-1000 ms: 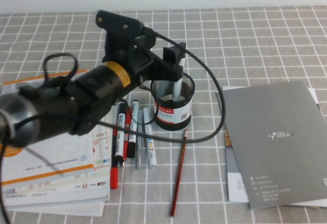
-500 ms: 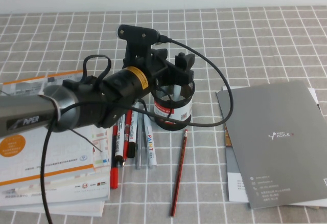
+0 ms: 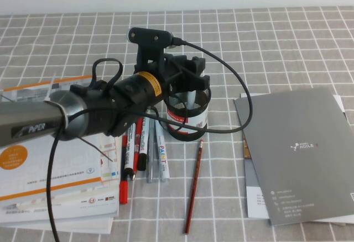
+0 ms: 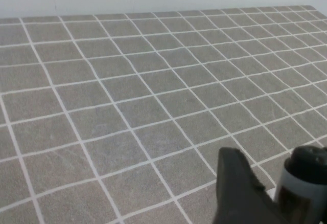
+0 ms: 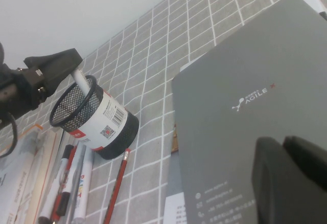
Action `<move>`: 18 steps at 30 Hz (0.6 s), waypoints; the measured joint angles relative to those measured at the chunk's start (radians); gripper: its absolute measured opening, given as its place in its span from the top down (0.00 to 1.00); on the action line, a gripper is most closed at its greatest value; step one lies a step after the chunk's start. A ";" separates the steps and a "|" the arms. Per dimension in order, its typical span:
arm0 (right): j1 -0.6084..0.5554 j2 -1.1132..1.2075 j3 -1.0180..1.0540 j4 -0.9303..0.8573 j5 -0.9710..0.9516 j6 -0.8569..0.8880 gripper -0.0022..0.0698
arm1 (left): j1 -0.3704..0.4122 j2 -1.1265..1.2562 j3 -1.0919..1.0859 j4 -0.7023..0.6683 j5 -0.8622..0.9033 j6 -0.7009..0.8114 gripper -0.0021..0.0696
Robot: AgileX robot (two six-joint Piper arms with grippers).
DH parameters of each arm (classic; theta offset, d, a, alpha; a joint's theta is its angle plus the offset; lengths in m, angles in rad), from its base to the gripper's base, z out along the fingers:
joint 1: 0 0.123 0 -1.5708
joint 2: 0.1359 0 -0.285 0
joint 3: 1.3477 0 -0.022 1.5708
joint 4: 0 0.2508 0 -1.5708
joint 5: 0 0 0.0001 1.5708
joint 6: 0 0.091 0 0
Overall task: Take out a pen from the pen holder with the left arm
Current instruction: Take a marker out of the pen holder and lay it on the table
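From the high view we see the left arm reaching across from the left, over a stack of printed papers, so that the left gripper sits right at the mouth of the black mesh pen holder. The holder stands upright on the grey checked tablecloth, and a grey pen stands inside it with its top up at the gripper. We cannot tell here whether the gripper pinches the pen or only straddles it. Just beside the holder, on its left, several markers lie side by side, and a red pencil lies in front of it. A grey booklet lies well to the right. In the left wrist view we see mostly bare tablecloth, with one black part of the left gripper and the pen's dark-capped top close beside it; the grip remains unclear to us. In the right wrist view the right gripper shows in front of the grey booklet, and we cannot tell whether it is spread or pressed together. Beyond it the holder stands with the pen's top meeting the left gripper.
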 joint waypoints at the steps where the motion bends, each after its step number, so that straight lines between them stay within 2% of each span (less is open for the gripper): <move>1: 0.000 0.000 0.000 0.000 0.000 0.000 0.99 | 0.001 0.000 0.000 0.000 0.007 -0.001 0.59; 8: 0.000 0.000 0.000 0.000 0.000 0.000 0.99 | 0.017 0.000 -0.004 0.056 0.020 -0.005 0.80; 18: 0.000 0.000 0.000 0.000 0.000 0.000 0.99 | 0.024 -0.222 -0.016 0.270 0.052 -0.014 0.80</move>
